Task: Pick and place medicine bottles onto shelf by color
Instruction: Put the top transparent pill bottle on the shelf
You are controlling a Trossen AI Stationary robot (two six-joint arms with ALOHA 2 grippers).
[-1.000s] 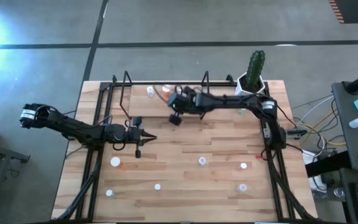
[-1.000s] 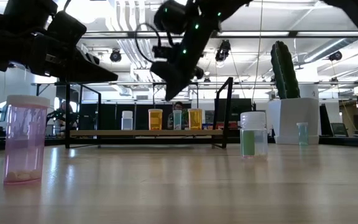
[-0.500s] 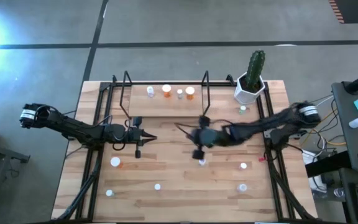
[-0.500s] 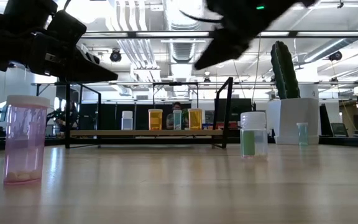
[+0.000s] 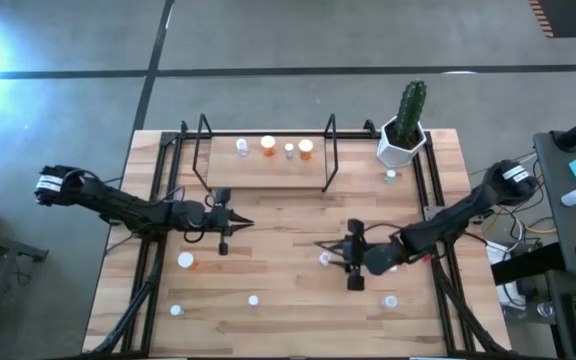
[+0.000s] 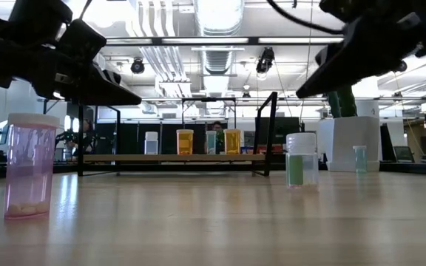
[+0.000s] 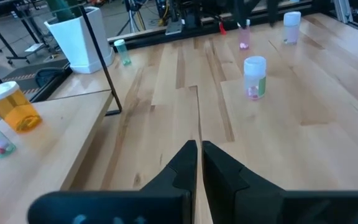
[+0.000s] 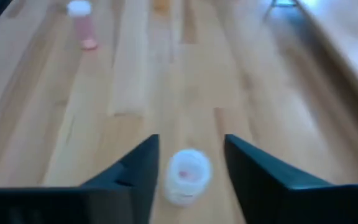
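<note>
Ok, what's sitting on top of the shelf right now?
Four medicine bottles stand on the shelf: a clear one, an orange one, a small clear one and another orange one. Nothing covers them.

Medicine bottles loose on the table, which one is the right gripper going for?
The bottle mid-table, directly ahead of the open right gripper, framed between its fingers in the wrist view; the other loose bottles stand farther off.

right wrist view blurred, bottle point(image 8: 187, 176) label unreadable, cactus point(image 6: 337, 102) half hidden
</note>
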